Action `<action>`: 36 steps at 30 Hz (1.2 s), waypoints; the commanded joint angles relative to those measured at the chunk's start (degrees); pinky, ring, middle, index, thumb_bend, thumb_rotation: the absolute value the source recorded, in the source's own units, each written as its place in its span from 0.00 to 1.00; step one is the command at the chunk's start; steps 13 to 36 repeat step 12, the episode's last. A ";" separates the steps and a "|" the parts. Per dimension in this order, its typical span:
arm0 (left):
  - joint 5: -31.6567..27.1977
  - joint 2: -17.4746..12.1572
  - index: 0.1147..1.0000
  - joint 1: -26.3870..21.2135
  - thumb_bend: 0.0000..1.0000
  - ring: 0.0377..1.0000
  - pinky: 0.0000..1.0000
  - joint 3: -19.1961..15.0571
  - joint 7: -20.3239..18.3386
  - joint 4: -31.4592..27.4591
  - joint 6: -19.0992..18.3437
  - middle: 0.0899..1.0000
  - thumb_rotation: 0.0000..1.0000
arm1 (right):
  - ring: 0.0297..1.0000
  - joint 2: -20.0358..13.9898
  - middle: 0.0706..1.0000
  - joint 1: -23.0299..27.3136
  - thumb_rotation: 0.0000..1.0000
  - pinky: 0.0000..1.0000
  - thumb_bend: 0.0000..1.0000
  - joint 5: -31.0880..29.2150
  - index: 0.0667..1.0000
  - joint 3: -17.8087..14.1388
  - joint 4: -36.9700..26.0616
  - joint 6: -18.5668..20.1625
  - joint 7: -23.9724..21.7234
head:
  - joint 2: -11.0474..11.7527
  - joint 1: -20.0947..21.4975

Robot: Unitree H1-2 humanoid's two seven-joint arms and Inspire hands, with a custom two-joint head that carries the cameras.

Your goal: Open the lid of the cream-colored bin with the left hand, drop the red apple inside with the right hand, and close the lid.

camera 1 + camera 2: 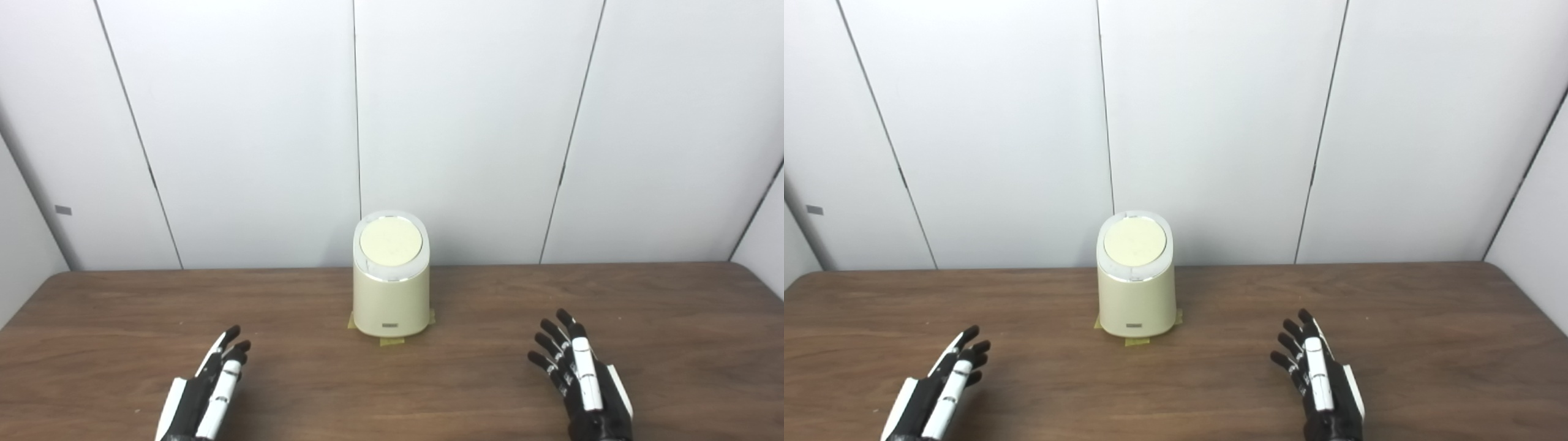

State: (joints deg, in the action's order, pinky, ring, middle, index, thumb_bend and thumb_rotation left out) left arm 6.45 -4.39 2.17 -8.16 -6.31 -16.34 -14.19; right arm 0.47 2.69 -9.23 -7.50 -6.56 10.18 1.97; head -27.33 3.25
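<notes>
While the cream-colored bin [391, 288] stands upright near the far middle of the wooden table [674, 318], its round lid [391, 241] lies flat on top and closed. Yellow tape tabs [392, 340] show at its base. Both hands are well apart from it, one to each side, nearer the table's front edge. Left hand [208, 383]: fingers stretched forward, close together, holding nothing. Right hand [579, 373]: fingers [551, 334] spread, empty. No apple shows in either view.
</notes>
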 commanded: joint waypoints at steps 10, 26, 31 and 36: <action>-9.60 0.68 0.95 -1.01 0.29 0.90 0.93 -1.51 1.22 -1.94 0.88 0.91 0.99 | 0.95 -3.26 0.94 0.32 0.96 0.92 0.56 0.71 0.99 1.55 -6.24 2.08 -1.40 | -1.53 -1.65; -10.36 0.92 0.95 -1.01 0.29 0.90 0.93 -1.63 1.75 -2.89 0.50 0.91 1.00 | 0.97 -3.46 0.96 0.31 0.95 0.95 0.56 0.16 0.99 1.43 -6.79 2.71 -1.63 | -1.77 -2.26; -10.36 0.92 0.95 -1.01 0.29 0.90 0.93 -1.63 1.75 -2.89 0.50 0.91 1.00 | 0.97 -3.46 0.96 0.31 0.95 0.95 0.56 0.16 0.99 1.43 -6.79 2.71 -1.63 | -1.77 -2.26; -10.36 0.92 0.95 -1.01 0.29 0.90 0.93 -1.63 1.75 -2.89 0.50 0.91 1.00 | 0.97 -3.46 0.96 0.31 0.95 0.95 0.56 0.16 0.99 1.43 -6.79 2.71 -1.63 | -1.77 -2.26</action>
